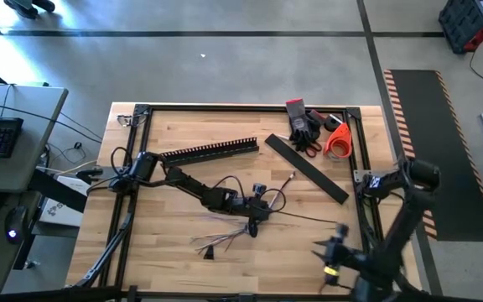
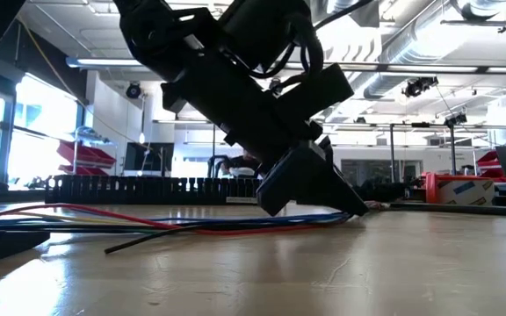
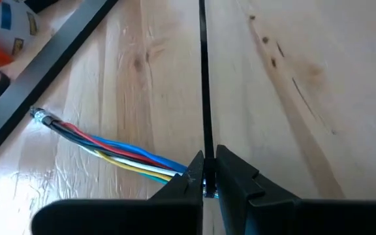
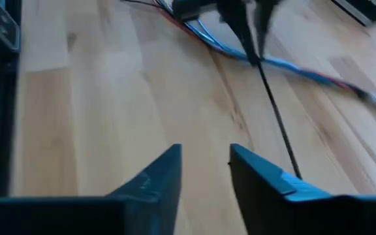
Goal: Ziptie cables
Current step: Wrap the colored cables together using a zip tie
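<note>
The cables (image 1: pixel 225 239) lie on the wooden table (image 1: pixel 174 268), held by the left claw (image 1: pixel 254 225).

The left claw is shut tight on a thin black strip (image 3: pixel 204 98) right where it meets the red, blue, yellow and white cables, near the middle of the table. The right claw (image 4: pixel 204 163) is a little open and holds nothing. It hangs over the table's near right corner, well apart from the cables. A long black rail (image 1: pixel 210 152) with teeth lies behind the cables.

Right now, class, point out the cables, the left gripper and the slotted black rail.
cables (image 3: pixel 119 149), left wrist view: the coloured strands mid-bundle.
left gripper (image 3: pixel 205 171), left wrist view: between its closed fingertips.
slotted black rail (image 1: pixel 210 151), high view: middle of its length.
</note>
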You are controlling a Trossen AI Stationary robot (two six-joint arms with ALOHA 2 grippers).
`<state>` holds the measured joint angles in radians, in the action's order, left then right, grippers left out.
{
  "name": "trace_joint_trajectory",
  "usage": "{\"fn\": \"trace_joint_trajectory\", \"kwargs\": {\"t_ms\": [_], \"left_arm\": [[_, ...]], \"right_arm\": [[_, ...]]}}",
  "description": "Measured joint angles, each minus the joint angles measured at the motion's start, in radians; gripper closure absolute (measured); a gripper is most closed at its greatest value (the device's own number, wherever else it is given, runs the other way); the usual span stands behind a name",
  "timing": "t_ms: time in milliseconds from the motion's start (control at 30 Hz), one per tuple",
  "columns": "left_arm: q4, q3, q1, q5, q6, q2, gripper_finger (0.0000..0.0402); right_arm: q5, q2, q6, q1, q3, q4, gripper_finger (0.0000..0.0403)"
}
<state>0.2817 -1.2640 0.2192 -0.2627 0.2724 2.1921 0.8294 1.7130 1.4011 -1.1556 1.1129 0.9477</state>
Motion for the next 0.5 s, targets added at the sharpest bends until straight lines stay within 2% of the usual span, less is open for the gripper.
{"fn": "trace_joint_trajectory", "kwargs": {"t_ms": [133, 233, 333, 500], "left_arm": [[-0.001, 0.0, 0.0, 0.043, -0.012, 0.0, 0.0401], [-0.001, 0.0, 0.0, 0.063, -0.02, 0.0, 0.0401], [-0.001, -0.001, 0.0, 0.073, -0.029, 0.0, 0.0401], [0.002, -0.001, 0.0, 0.089, -0.045, 0.0, 0.0401]], "right_arm": [[0.008, 0.001, -0.319, 0.14, -0.173, -0.357, 0.0253], [0.019, 0.001, -0.586, 0.253, -0.278, -0.572, 0.0245], [0.002, 0.001, -0.818, 0.357, -0.337, -0.703, 0.0247], [-0.162, 0.001, -1.022, 0.5, -0.372, -0.783, 0.0259]]}}
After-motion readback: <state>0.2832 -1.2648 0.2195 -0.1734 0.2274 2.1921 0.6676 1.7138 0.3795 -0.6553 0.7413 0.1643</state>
